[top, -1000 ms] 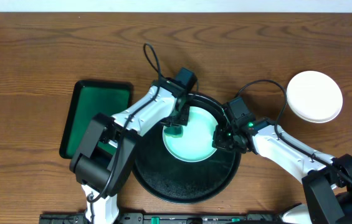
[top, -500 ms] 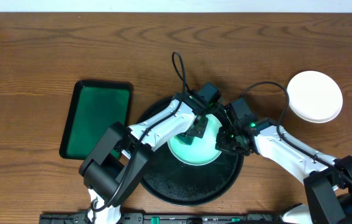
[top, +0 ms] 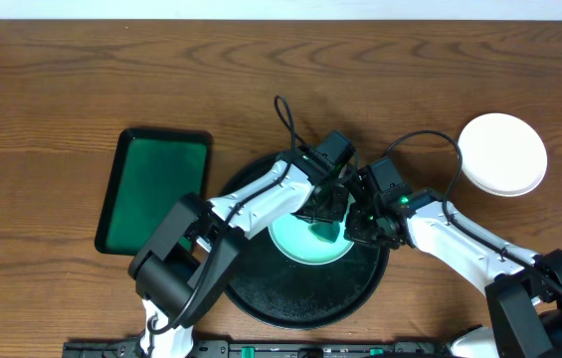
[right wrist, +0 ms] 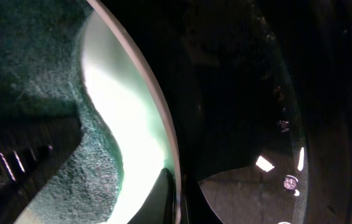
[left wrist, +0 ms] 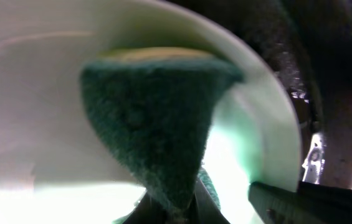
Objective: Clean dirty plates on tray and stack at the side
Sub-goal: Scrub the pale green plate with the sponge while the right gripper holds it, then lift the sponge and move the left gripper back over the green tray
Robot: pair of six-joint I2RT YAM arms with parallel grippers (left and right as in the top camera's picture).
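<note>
A pale mint-green plate lies on the large round black tray. My left gripper is shut on a dark green scouring sponge and presses it on the plate's right part. My right gripper is shut on the plate's right rim; one finger lies inside the rim and one outside. The sponge also shows in the right wrist view. White plates sit stacked on the bare wood at the far right.
A smaller green rectangular tray lies on the table left of the black tray. Both arms cross over the black tray's far half. Cables loop above the wrists.
My left gripper with the sponge has moved from the plate's upper left across to its right part, close to the right gripper. The right gripper has kept its hold on the rim.
</note>
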